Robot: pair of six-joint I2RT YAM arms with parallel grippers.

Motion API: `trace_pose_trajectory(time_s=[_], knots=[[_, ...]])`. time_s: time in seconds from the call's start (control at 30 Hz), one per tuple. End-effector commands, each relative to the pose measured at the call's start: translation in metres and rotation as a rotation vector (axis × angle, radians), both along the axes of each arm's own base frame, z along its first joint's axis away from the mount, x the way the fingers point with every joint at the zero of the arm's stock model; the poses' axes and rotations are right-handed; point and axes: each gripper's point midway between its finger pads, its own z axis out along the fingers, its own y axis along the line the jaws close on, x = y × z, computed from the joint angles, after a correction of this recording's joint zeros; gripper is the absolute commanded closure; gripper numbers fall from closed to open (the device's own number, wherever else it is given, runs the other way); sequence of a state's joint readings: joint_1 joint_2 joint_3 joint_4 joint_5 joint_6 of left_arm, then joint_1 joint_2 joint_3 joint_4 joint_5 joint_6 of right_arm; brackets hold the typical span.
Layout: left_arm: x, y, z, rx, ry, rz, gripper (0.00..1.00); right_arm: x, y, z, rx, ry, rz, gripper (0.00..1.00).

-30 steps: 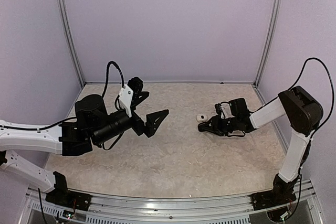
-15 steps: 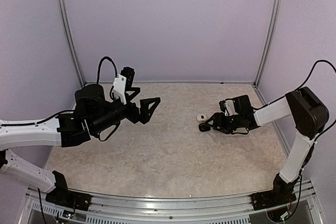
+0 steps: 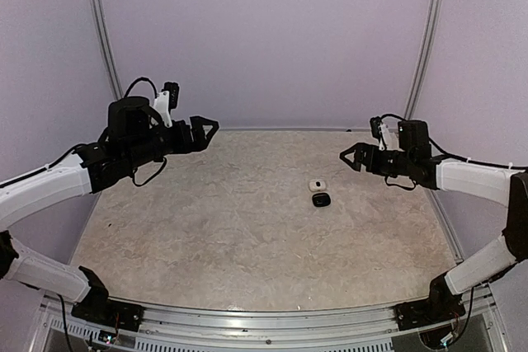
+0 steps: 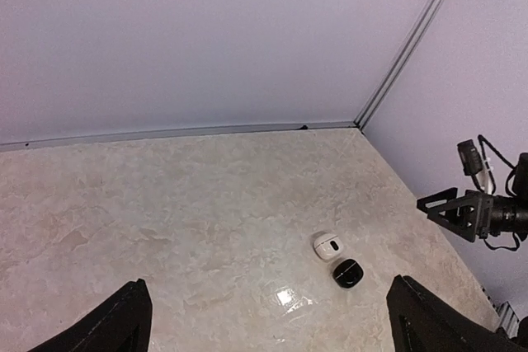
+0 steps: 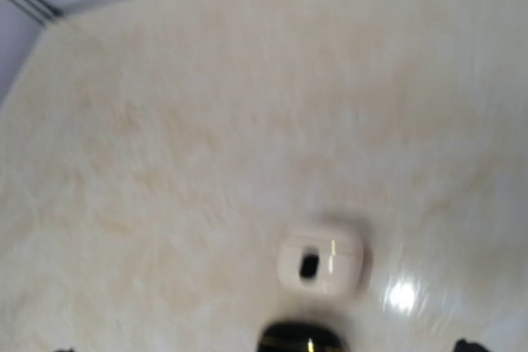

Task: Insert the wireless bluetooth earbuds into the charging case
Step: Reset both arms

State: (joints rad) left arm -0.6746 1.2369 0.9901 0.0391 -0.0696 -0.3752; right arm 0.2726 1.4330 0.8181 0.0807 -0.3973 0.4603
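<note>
Two shut charging cases lie side by side on the marbled table right of centre: a white case (image 3: 317,185) (image 4: 327,245) (image 5: 320,263) with a dark oval mark, and a black case (image 3: 321,199) (image 4: 347,273) (image 5: 301,337) just in front of it. The earbuds are out of view. My right gripper (image 3: 351,155) hangs open in the air to the right of and above the cases, touching nothing; only the two fingertips show at the bottom edge of its wrist view. My left gripper (image 3: 203,129) (image 4: 268,327) is open and empty, raised high at the back left.
Pale lilac walls with metal corner posts (image 3: 425,43) close in the table on three sides. A bright light reflection (image 4: 286,297) sits on the table left of the cases. The right arm (image 4: 487,208) shows at the right edge of the left wrist view.
The right gripper has opened, let go of the black case and pulled up and back to the right. The left arm has swung towards the back left.
</note>
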Motion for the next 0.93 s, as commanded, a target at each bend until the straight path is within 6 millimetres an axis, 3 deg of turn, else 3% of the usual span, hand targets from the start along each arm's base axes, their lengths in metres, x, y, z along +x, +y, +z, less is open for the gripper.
trace_pose_trajectory(time_s=[0.0, 0.1, 0.23, 0.3, 0.4, 0.6, 0.7, 0.9], knots=[[0.003, 0.025, -0.008, -0.045, 0.106, 0.024, 0.01, 0.005, -0.018, 0.060, -0.059, -0.170, -0.060, 0.01], [0.010, 0.050, -0.015, -0.036, 0.141, 0.106, 0.01, 0.003, -0.029, 0.085, -0.070, -0.225, -0.120, 0.01], [0.010, 0.070, -0.035, 0.033, 0.185, 0.204, 0.01, -0.011, -0.041, 0.092, -0.078, -0.242, -0.162, 0.01], [0.006, 0.073, -0.054, 0.056, 0.231, 0.226, 0.01, -0.023, -0.041, 0.094, -0.061, -0.264, -0.155, 0.00], [-0.003, 0.071, -0.077, 0.072, 0.263, 0.243, 0.01, -0.035, -0.040, 0.085, -0.039, -0.273, -0.141, 0.00], [-0.019, 0.058, -0.109, 0.109, 0.286, 0.264, 0.01, -0.053, -0.038, 0.040, -0.051, -0.211, -0.118, 0.01], [-0.022, 0.053, -0.124, 0.108, 0.307, 0.261, 0.01, -0.059, -0.036, 0.032, -0.040, -0.216, -0.109, 0.00], [-0.022, 0.050, -0.130, 0.095, 0.307, 0.251, 0.01, -0.063, -0.035, 0.031, -0.046, -0.239, -0.099, 0.01]])
